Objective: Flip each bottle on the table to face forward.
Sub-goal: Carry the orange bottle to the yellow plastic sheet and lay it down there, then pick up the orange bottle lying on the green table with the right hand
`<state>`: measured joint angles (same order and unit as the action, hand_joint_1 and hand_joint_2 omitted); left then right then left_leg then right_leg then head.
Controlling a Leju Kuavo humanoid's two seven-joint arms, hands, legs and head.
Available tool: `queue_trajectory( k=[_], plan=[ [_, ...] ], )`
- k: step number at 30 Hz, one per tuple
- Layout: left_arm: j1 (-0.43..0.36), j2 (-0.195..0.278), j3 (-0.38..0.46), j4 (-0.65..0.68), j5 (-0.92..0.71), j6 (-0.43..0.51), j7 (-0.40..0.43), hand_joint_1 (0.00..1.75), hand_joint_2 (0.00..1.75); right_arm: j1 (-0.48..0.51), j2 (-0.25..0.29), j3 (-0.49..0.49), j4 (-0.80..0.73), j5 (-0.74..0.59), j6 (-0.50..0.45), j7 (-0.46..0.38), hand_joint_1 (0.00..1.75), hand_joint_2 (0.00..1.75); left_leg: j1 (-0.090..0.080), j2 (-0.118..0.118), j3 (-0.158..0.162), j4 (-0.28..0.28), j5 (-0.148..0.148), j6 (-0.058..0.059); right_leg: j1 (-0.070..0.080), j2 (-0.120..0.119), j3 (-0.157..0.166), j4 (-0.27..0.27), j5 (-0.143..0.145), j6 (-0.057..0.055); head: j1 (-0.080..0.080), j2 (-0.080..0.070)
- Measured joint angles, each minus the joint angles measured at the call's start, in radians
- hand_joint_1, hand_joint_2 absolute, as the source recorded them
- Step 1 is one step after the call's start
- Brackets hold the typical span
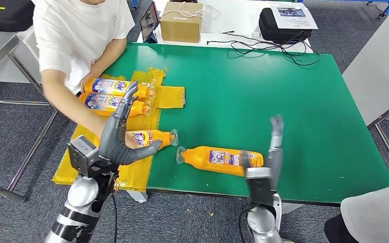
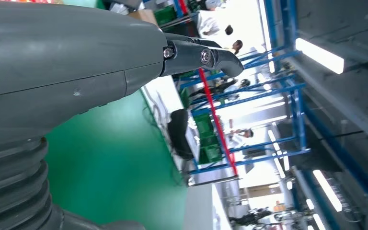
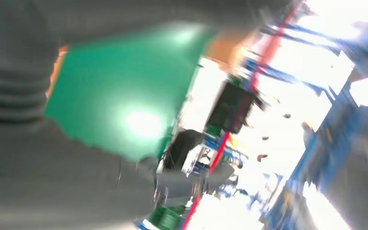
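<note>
Several orange bottles lie on their sides. Two of them rest on the yellow mat at the table's left. A third bottle lies at the mat's edge with a person's hand on it. My left hand hovers just in front of that bottle, fingers spread and raised, holding nothing. A fourth bottle lies on the green table near the front edge, cap pointing left. My right hand stands at its base end, fingers straight up and thumb well above the bottle, gripping nothing.
A person in a white shirt leans in at the left with both arms over the mat. At the back stand a cardboard box, a black bag and cables. A white table stands to the right, and another person stands front right.
</note>
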<state>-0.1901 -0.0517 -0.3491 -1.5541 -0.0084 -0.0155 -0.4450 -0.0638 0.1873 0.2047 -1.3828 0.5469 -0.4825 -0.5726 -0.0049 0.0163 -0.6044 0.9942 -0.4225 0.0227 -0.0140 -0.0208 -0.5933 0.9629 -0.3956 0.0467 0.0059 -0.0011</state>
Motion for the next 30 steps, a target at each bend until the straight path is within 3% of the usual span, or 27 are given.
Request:
queue_trajectory(
  k=[4, 11, 20, 30],
  plan=[
    [0.021, -0.004, 0.012, -0.038, 0.019, -0.005, -0.003, 0.00, 1.75, -0.054, -0.068, 0.037, 0.158, 0.264, -0.059, 0.107, 0.00, 1.75, 0.000, -0.001, 0.000, 0.000, 0.000, 0.000, 0.000, -0.001, 0.000, 0.000, 0.000, 0.000, 0.000, 0.000],
    [0.042, -0.009, 0.017, -0.058, 0.031, -0.010, -0.003, 0.00, 1.75, -0.112, -0.123, 0.057, 0.303, 0.327, -0.076, 0.140, 0.00, 1.75, 0.000, -0.001, 0.000, 0.000, 0.000, 0.000, 0.000, -0.001, 0.001, 0.000, 0.000, 0.000, 0.000, 0.000],
    [0.050, -0.029, 0.031, -0.056, 0.047, 0.007, 0.033, 0.00, 1.75, -0.203, -0.162, 0.096, 0.442, 0.533, -0.083, 0.291, 0.00, 1.75, 0.000, -0.001, 0.000, 0.000, 0.000, 0.000, 0.000, -0.001, 0.000, 0.000, 0.000, 0.000, 0.000, 0.000],
    [0.065, -0.041, 0.033, -0.048, -0.025, 0.085, 0.126, 0.00, 1.75, -0.239, -0.182, 0.148, 0.505, 0.587, 0.115, 0.428, 0.00, 1.75, 0.000, -0.001, 0.000, 0.000, 0.000, 0.000, 0.000, -0.001, 0.000, 0.000, 0.000, 0.000, 0.000, 0.000]
  ],
)
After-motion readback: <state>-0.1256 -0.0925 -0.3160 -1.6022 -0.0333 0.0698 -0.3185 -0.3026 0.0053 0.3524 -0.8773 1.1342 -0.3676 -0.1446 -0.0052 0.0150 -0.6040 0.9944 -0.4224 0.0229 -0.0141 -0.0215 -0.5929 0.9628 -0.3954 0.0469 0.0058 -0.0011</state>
